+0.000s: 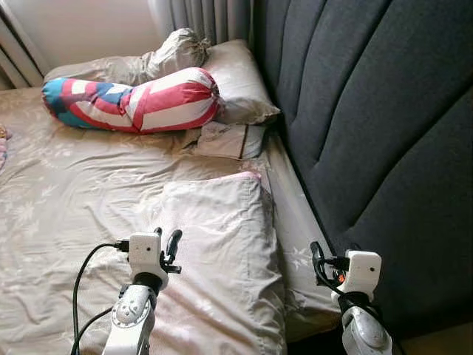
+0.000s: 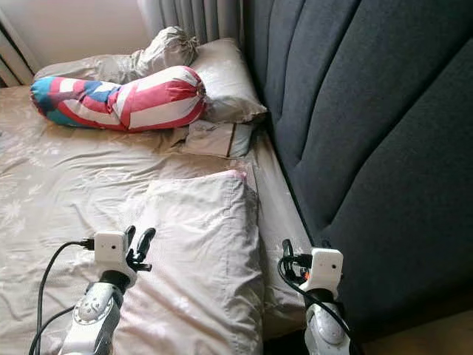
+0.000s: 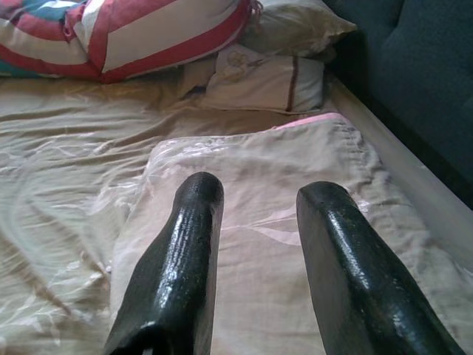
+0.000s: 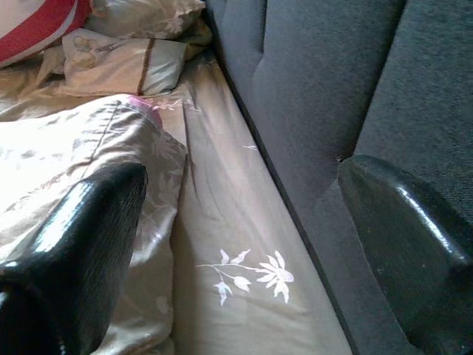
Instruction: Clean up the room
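Pillow [image 1: 218, 259] edge — beside headboard [image 1: 384, 133]

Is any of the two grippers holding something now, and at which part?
Nothing is held. The left gripper hovers open over the near pillow; the right gripper is open beside the headboard.

Both silver arms reach forward from the lower edge of the head views. The left pincer [image 1: 171, 248] sits at about 7 o'clock, its two black fingers [image 3: 181, 259] pointing toward 12 o'clock with a clear gap between them. The right pincer [image 1: 319, 265] sits at about 5 o'clock, fingers [image 4: 81, 244] spread wide apart, holding nothing.
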Motion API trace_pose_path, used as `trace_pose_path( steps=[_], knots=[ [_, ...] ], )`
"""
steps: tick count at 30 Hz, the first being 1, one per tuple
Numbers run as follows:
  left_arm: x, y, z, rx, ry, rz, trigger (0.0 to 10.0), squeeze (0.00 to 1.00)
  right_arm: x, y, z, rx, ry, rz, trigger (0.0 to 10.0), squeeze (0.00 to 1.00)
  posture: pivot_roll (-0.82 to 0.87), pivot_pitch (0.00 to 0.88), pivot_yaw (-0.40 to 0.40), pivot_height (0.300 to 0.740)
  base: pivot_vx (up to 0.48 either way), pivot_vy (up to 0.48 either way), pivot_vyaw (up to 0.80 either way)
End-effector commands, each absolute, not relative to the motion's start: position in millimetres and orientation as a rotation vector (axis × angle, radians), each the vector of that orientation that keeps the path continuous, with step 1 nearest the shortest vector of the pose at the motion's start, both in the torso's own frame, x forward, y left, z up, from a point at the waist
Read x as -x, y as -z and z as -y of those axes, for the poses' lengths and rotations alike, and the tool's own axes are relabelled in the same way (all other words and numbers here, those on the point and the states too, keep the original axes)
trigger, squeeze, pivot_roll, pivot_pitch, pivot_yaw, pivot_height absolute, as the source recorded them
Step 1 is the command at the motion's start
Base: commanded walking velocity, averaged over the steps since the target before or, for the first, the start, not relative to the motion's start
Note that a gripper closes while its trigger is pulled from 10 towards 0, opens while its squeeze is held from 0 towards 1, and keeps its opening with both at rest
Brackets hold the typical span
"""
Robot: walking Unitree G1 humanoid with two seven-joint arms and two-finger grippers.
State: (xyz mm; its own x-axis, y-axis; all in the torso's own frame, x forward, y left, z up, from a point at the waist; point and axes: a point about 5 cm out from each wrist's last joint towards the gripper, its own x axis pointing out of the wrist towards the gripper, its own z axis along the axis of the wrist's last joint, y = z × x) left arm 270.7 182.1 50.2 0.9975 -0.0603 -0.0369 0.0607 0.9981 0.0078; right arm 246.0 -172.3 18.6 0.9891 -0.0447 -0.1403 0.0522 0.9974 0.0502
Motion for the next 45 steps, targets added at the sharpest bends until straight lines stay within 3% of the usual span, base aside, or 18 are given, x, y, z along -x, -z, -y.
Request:
trace_pose_path(
  steps=[1,36,45],
  knots=[
    [-267.3,-47.4,-183.7,-0.015,0.056,-0.055,10.0,0.0,-245.5,-19.1,172.9,-0.055,0.051,-0.138,10.0,0.0,-0.17,0.104,0.019,0.74,0.0,0.0,0.0],
    [-266.0,-46.5,-182.3,-0.033,0.076,-0.06,10.0,0.0,-244.4,-17.4,169.2,-0.063,0.049,-0.145,10.0,0.0,-0.17,0.111,0.027,0.74,0.0,0.0,0.0],
    [-265.7,-46.1,-182.4,-0.034,0.076,-0.063,10.0,0.0,-244.3,-17.2,168.3,-0.065,0.046,-0.146,10.0,0.0,-0.17,0.111,0.027,0.74,-0.25,0.0,0.0]
  ],
)
